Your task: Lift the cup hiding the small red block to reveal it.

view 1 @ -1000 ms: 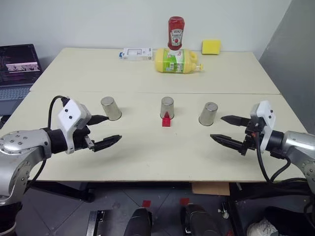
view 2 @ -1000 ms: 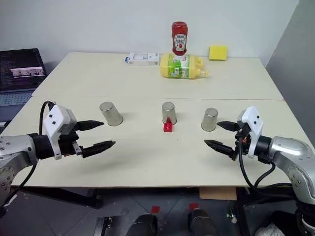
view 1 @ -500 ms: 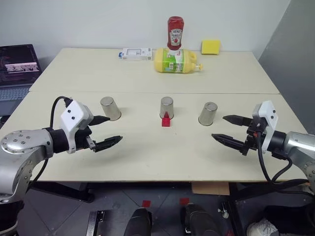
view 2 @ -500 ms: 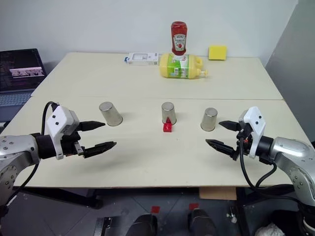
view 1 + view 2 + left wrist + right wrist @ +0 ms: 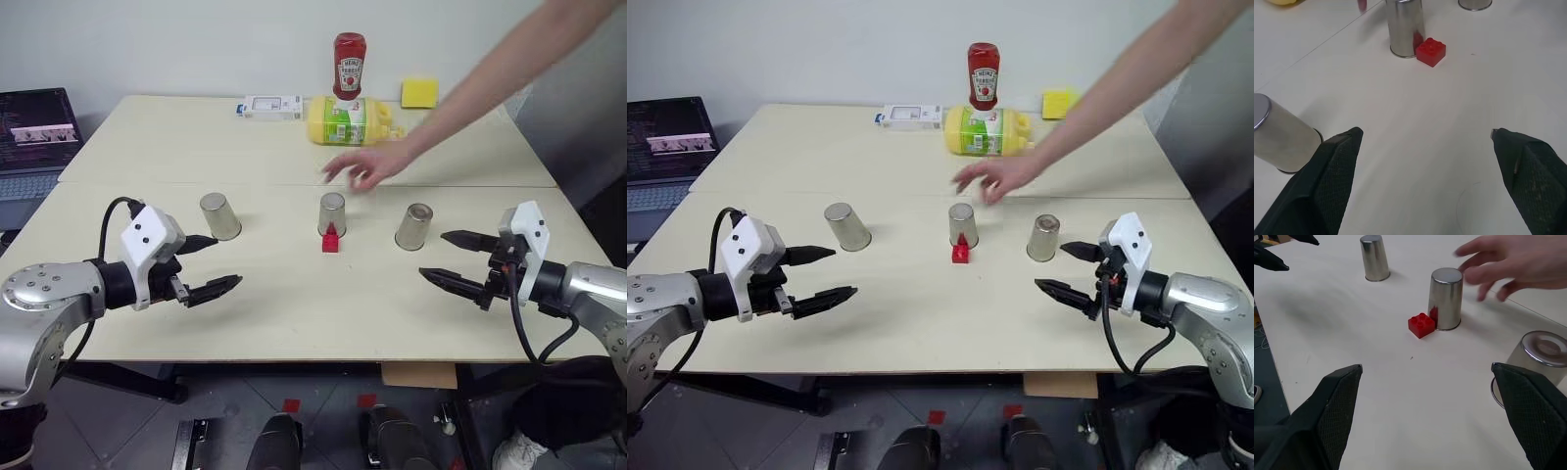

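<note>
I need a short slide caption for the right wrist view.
A person's hand reaches over the middle cup, with the small red block beside it uncovered.

a person's hand (image 5: 364,164) hovers just behind the middle cup (image 5: 332,214) (table front open).

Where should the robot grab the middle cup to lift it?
Grip the middle cup across its smooth metal sides, probably around mid-height, jaws coming in from the robot's side. It stands upside down and tapers toward the top, so a high grip may slip. The red block sits against its near side; a hand hovers behind.
</note>
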Controlling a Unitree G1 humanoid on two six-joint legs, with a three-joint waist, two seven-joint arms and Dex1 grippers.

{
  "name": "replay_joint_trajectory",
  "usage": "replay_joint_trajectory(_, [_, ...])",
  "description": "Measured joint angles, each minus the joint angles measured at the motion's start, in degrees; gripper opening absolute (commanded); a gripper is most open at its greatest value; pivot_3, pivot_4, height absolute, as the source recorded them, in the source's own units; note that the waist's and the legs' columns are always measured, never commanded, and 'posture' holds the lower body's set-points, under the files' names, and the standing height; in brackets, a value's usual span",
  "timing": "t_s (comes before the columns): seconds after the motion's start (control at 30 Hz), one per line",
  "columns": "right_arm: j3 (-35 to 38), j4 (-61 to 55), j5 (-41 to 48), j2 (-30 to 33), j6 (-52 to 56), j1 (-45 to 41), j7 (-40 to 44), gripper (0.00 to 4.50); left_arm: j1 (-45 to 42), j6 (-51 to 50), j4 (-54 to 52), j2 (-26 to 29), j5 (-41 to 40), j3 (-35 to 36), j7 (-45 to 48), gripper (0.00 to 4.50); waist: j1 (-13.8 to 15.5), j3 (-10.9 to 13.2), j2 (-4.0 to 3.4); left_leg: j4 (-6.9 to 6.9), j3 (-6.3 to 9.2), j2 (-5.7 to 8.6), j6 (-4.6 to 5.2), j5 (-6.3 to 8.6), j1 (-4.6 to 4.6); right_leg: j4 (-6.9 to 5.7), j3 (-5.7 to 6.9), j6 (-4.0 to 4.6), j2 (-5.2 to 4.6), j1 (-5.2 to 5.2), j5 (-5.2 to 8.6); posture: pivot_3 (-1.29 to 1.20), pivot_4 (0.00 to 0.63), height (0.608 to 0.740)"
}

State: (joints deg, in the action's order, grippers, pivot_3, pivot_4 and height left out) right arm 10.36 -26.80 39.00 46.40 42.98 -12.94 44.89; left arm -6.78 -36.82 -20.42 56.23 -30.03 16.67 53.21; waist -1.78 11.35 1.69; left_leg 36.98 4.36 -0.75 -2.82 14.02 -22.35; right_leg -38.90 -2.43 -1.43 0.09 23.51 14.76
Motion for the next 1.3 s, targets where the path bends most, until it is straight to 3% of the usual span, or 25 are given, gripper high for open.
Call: replay_joint_trajectory(1.3, [-0.5,-0.1,0.0,-0.3,-1.1,-0.7,0.1,4.5,-1.1,1.5,2.6,-0.4,1.2,0.0,-0.3,4.46,0.0,0.0,0.0,0.0,0.0,0.0,0.0,0.0,0.0,0.0,0.01,0.0,0.0,0.0,0.0,0.0,0.15,0.74])
